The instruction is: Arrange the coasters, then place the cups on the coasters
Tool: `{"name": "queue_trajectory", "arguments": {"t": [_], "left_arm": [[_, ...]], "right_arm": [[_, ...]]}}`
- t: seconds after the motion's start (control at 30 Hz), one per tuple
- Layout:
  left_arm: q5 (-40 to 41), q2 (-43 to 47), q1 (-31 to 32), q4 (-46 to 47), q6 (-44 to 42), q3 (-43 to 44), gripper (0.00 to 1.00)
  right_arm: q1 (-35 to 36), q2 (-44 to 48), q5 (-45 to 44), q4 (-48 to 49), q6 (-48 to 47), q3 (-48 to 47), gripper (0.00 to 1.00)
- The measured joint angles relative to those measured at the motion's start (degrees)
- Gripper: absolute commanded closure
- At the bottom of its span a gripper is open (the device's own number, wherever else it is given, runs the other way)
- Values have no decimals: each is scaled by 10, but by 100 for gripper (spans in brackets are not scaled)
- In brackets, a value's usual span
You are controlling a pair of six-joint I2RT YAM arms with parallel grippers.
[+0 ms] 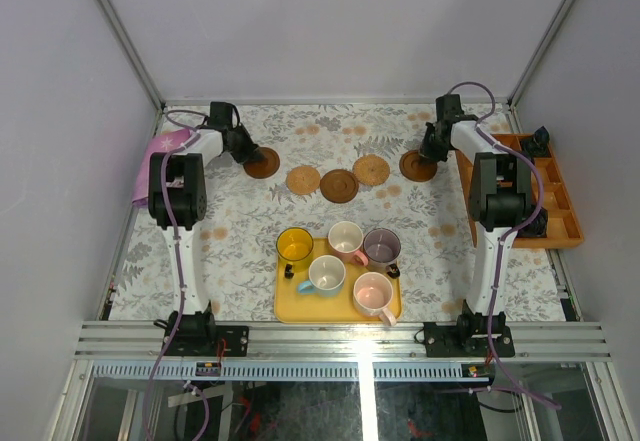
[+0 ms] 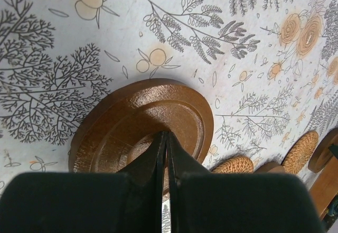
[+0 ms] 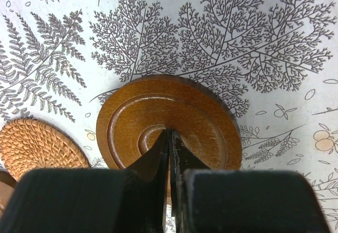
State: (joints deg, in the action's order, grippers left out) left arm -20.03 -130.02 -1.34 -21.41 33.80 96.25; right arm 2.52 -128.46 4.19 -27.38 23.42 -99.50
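Five coasters lie in a row across the far half of the table. My left gripper (image 1: 247, 153) (image 2: 165, 133) is shut, its tips resting on top of the leftmost dark brown coaster (image 1: 264, 165) (image 2: 142, 122), which lies flat. My right gripper (image 1: 428, 153) (image 3: 169, 131) is shut too, tips on the centre of the rightmost dark brown coaster (image 1: 416, 167) (image 3: 169, 117). Between them lie a tan coaster (image 1: 303, 179), a dark brown coaster (image 1: 339, 185) and a tan coaster (image 1: 371, 170). The cups stand on a yellow tray (image 1: 290, 306): yellow (image 1: 294, 245), pink (image 1: 346, 238), purple-grey (image 1: 381, 246), light blue (image 1: 326, 274), pink (image 1: 373, 292).
An orange wooden compartment box (image 1: 562, 223) lies along the right edge, with a black object (image 1: 540, 141) at its far end. A pink cloth (image 1: 160, 151) lies at the far left, partly under the left arm. Grey walls close in the table on three sides.
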Motion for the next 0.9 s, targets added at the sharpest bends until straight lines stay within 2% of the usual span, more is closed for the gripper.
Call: {"name": "queue_trajectory", "arguments": {"t": [0.37, 0.67, 0.9], "left_arm": [[-23, 4, -1, 26, 1, -4, 98], [-48, 104, 3, 44, -2, -50, 97], [-73, 127, 42, 64, -36, -85, 98]], "right_arm": [[-2, 16, 15, 27, -23, 15, 96], [7, 100, 48, 53, -49, 37, 96], [68, 111, 111, 64, -79, 37, 96]]}}
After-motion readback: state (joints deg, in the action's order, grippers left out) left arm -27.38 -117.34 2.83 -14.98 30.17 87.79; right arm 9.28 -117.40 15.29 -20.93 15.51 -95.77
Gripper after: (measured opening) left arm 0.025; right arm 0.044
